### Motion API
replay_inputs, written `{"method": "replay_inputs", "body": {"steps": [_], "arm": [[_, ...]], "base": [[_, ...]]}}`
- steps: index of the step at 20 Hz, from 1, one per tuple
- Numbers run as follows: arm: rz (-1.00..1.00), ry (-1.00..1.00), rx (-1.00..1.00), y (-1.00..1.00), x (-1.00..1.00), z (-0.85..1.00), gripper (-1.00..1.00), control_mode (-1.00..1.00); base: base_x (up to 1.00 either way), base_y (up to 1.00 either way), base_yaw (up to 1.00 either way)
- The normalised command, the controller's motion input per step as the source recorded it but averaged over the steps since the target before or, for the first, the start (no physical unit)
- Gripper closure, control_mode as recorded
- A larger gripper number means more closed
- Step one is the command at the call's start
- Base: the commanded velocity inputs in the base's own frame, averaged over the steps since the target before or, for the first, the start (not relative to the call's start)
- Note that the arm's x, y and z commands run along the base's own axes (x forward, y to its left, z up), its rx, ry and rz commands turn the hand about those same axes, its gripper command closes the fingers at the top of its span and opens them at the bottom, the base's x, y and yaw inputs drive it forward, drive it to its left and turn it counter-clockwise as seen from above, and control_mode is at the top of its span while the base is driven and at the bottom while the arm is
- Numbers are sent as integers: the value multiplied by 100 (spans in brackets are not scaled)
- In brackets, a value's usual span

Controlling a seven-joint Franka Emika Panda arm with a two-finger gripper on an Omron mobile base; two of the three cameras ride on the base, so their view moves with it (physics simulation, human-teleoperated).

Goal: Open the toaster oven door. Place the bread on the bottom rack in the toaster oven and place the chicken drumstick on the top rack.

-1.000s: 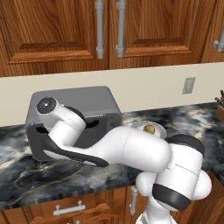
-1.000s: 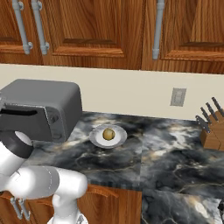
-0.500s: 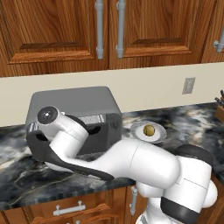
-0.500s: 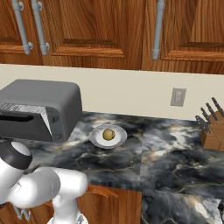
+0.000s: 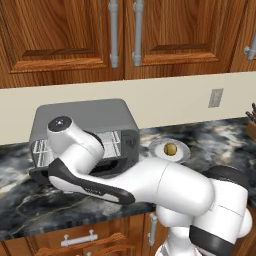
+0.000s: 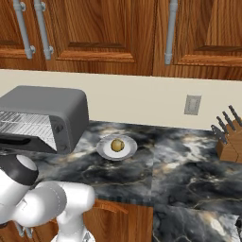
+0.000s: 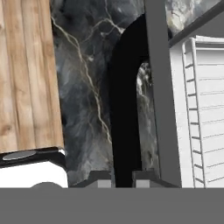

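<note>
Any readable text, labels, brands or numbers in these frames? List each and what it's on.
None readable.
Toaster oven: no brand or numbers legible; the side knob panel carries a small dark mark, too small to read.
Wall outlet: plain, no text.
Knife block: no label.
Cabinet doors and plate with the bread: no lettering.
</note>
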Motion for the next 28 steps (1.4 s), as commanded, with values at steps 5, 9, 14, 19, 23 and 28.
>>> {"method": "replay_inputs", "body": {"steps": [5, 9, 14, 19, 23, 28], "arm": [[0, 28, 0, 1, -52, -54, 100, -100], [0, 11, 0, 0, -41, -27, 100, -100], [0, -1, 0, 0, -46, -2, 100, -100], [0, -6, 0, 1, -44, 6, 100, -100], [-4, -1, 0, -1, -12, 37, 100, -100], [-18, 0, 0, 0, 11, 59, -100, -100]], "base": [[0, 0, 0], [0, 0, 0], [0, 0, 0], [0, 0, 0], [0, 0, 0], [0, 0, 0]]}}
